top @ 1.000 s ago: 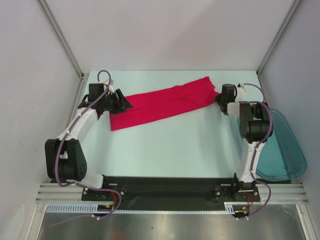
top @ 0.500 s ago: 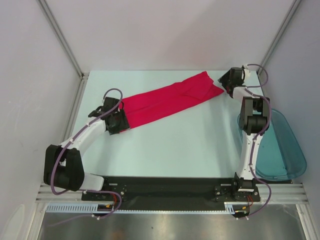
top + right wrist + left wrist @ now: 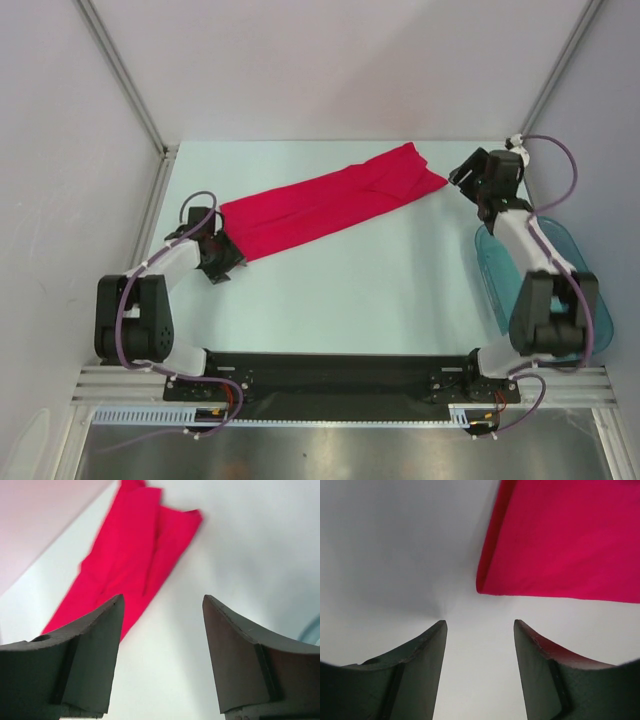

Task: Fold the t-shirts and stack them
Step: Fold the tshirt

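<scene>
Left fingers (image 3: 412, 675) are spread wide with nothing between them, only bare bench (image 3: 385, 555) showing through the gap. I've got the red t-shirt (image 3: 330, 200) lying flat as a long, narrow folded band. It runs on a slant across the far half of the bench, from near-left to far-right. Its near-left corner sits just ahead of the left fingers, close but not touching. Over on the other side, the right fingers (image 3: 82, 660) are apart too, and they hold nothing. From that wrist camera I see the far-right end of the shirt ahead and off to the left, its layers overlapping along a crease. Teal bin (image 3: 492, 280) sits by the bench's right edge, partly behind the right arm, well clear of the cloth.
</scene>
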`<move>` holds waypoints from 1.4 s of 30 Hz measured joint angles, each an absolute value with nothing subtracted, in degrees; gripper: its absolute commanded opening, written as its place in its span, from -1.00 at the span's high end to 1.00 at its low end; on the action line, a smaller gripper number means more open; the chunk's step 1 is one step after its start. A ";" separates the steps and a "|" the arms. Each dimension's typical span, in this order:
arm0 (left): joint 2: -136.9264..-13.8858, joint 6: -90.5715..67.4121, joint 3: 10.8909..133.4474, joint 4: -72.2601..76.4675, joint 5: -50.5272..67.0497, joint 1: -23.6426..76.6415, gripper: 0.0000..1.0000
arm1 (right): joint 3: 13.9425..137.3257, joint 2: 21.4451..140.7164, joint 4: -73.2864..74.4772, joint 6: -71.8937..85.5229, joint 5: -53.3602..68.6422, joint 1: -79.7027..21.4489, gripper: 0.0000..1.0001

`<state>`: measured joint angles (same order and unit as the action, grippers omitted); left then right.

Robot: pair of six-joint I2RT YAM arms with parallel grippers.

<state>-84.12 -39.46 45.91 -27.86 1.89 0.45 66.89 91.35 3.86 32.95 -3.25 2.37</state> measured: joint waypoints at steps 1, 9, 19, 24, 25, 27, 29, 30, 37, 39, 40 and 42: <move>-84.58 -40.10 45.80 -27.40 2.33 0.47 -0.23 | 63.68 86.91 2.94 33.15 -2.57 2.11 -0.38; -86.17 -44.14 45.21 -23.35 2.61 0.40 -0.15 | 53.84 72.75 2.00 34.00 1.08 -2.17 -0.37; -87.85 -48.53 44.34 -18.76 4.73 -3.88 -0.02 | 51.94 68.73 4.10 33.93 2.07 -2.63 -0.37; -89.03 -49.34 44.34 -16.38 6.22 -4.60 0.10 | 50.72 67.24 4.29 33.89 2.07 -2.61 -0.38; -89.30 -49.56 44.34 -15.99 6.46 -4.64 0.27 | 50.43 67.13 4.38 33.89 2.09 -2.61 -0.38; -90.06 -49.87 44.23 -14.76 7.05 -4.64 0.46 | 50.15 67.09 4.58 33.89 2.15 -2.61 -0.37; -90.67 -50.04 43.99 -13.80 8.16 -4.69 0.74 | 50.02 67.07 4.82 33.89 2.31 -2.61 -0.37; -90.87 -50.06 43.75 -13.37 8.49 -4.71 0.83 | 50.02 67.05 4.93 33.89 2.33 -2.61 -0.38; -88.73 -49.91 40.21 -10.07 10.48 -4.73 0.99 | 49.95 66.70 4.89 33.87 2.33 -2.61 -0.38; -86.78 -49.91 38.15 -9.76 10.92 -4.29 1.00 | 49.80 66.72 4.91 33.89 2.46 -2.63 -0.38; -85.36 -49.93 36.80 -9.80 11.00 -3.70 0.99 | 49.67 66.78 4.91 33.89 2.48 -2.63 -0.38; -82.26 -50.00 34.20 -10.28 11.00 -1.34 0.99 | 49.52 67.22 4.91 33.98 2.50 -2.68 -0.39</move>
<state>-82.26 -50.00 34.20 -10.28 11.00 -1.34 49.52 67.22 4.91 33.98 2.50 -2.68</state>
